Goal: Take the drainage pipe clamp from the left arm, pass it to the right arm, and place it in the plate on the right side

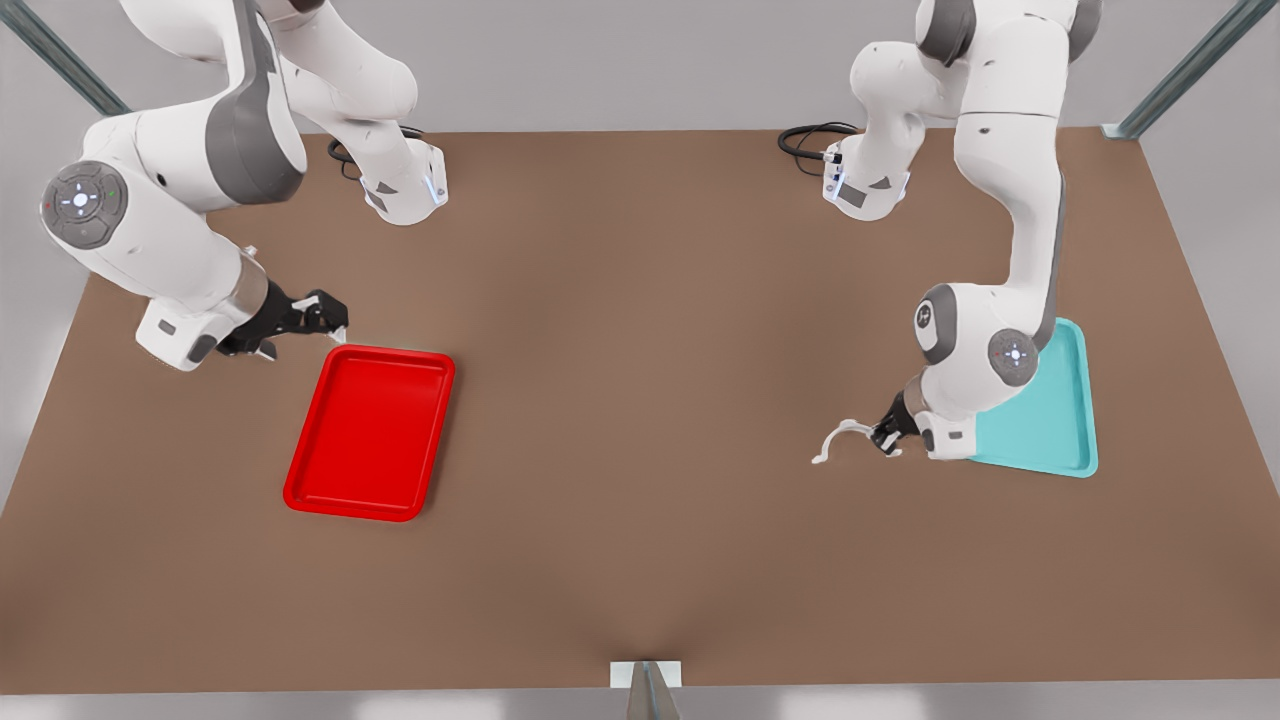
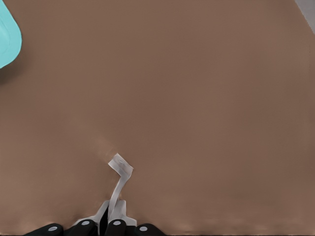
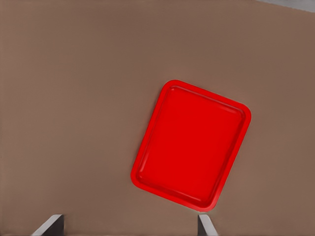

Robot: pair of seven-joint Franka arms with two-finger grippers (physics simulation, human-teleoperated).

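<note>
In the front view, the left end effector [image 1: 890, 432] is low over the brown table [image 1: 640, 420], at the front view's right side. Its black fingers are closed on one end of the drainage pipe clamp [image 1: 838, 438]. The clamp is a thin white arch, and it reaches from the fingers toward the front view's left, with its free tab near the table surface. I cannot tell if this tab touches the table. Just behind this arm lies the teal tray [image 1: 1050, 410], partly hidden by the arm's wrist. The right end effector [image 1: 325, 315] is at the front view's left side, just beside the far corner of the plate [image 1: 370, 432]. It holds nothing. The red plate lies flat on the table with nothing inside.

In the left wrist view, the left end effector [image 2: 109, 227] has its dark fingertips close together around the clamp [image 2: 119, 182]. The white strip goes away from the fingers, and its flat tab is bent at the end. A corner of the teal tray [image 2: 9, 37] shows at the edge of the picture.

In the right wrist view, the two grey fingertips [image 3: 49, 226] of the right end effector stand wide apart. Between and beyond them the plate [image 3: 192, 145] lies on the table [image 3: 74, 98], turned at an angle.
</note>
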